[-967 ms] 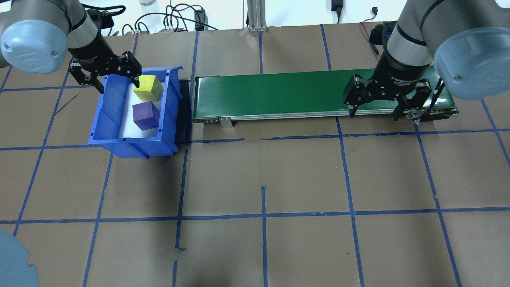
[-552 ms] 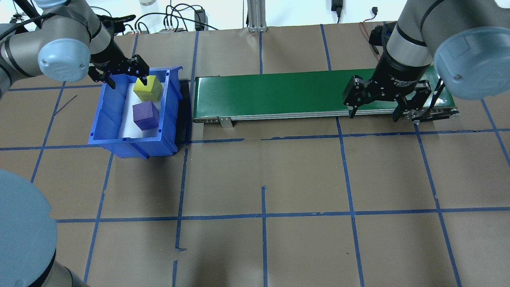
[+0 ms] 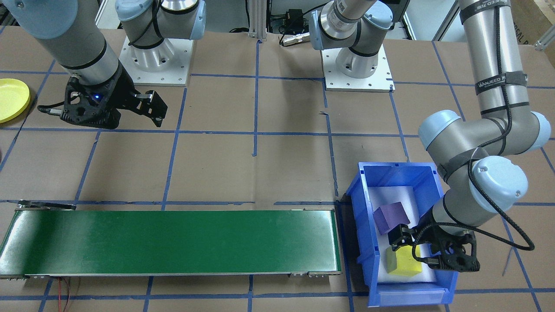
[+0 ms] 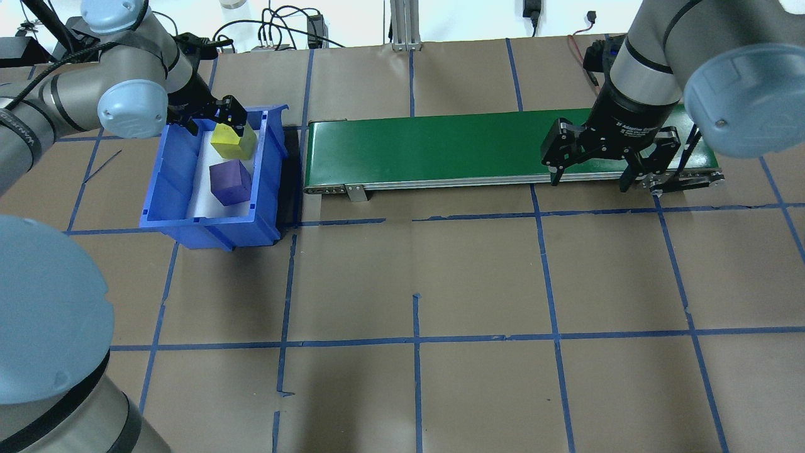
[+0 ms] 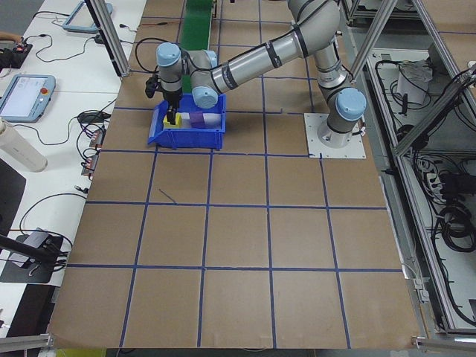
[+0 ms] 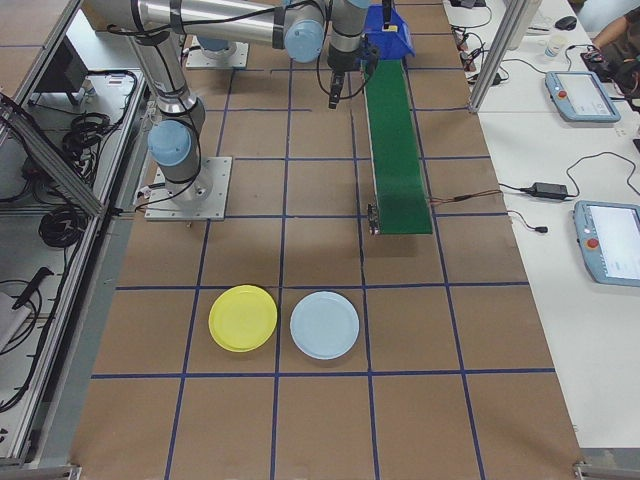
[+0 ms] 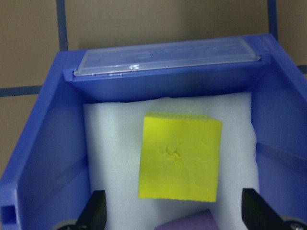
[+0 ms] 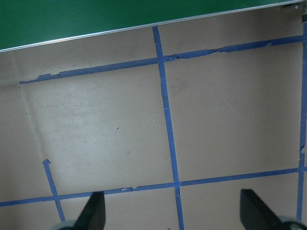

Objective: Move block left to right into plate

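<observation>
Your left gripper [image 7: 172,215] hangs inside the blue bin [image 4: 170,207] with its jaws spread wide, its fingertips still above the yellow block [image 7: 180,155], which lies flat on the white foam liner [image 7: 112,158] at the bin's far end, not yet pinched. Just beside it, toward the bin's open middle, sits the purple block [image 4: 230,182]; its corner shows right between your fingertips in the wrist view, so a descent that drifts that way could land a finger on it or drag it along. The yellow block sits slightly turned against the jaw line, so a close may twist it rather than seat it squarely, and foam gives underfoot if you press too deep. The bin's tall walls crowd the fingers on both sides; a sideways lift could catch the rim and tip the bin. Your right gripper [image 4: 591,170] waits with jaws spread over the open floor beside the conveyor, holding nothing. The yellow plate [image 6: 243,318] lies well away from the bin, past the conveyor's far end, beside a pale blue plate [image 6: 324,325], which could be mistaken for the target.
</observation>
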`<state>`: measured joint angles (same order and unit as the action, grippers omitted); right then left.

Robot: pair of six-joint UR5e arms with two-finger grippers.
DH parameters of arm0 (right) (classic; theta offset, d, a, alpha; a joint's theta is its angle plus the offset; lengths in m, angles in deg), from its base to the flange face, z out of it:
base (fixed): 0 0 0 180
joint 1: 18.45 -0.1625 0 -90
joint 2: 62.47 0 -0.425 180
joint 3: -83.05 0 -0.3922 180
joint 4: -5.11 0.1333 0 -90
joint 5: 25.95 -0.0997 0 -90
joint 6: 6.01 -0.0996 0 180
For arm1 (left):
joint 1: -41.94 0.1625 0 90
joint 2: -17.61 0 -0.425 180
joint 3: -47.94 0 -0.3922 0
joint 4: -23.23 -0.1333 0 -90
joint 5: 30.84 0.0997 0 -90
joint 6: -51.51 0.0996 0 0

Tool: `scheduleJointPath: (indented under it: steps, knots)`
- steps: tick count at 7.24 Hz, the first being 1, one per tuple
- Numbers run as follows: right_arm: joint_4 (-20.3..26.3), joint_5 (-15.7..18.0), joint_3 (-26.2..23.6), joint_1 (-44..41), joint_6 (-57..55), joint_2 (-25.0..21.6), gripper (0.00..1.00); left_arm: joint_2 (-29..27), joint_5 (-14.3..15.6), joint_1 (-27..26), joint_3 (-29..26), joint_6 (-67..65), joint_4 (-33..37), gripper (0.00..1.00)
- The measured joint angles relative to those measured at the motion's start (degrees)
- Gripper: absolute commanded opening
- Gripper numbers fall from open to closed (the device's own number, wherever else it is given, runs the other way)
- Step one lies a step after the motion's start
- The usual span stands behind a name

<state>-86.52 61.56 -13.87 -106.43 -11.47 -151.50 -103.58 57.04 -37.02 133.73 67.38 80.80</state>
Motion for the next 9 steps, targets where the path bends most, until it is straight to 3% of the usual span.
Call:
scheduleJointPath:
  steps: [2,5,9]
  knots:
    - [-0.1,0.0,0.0,0.0,0.2,0.0,1.0,-2.0,-2.2,0.0,-0.1,0.5,-2.0,0.98]
    - [-0.1,0.0,0.0,0.0,0.4,0.0,1.0,-4.2,-2.5,-0.1,-0.2,0.7,-5.0,0.64]
    - [0.1,0.1,-0.2,0.0,0.4,0.0,1.0,-3.0,-2.2,0.0,-0.6,0.8,-5.6,0.64]
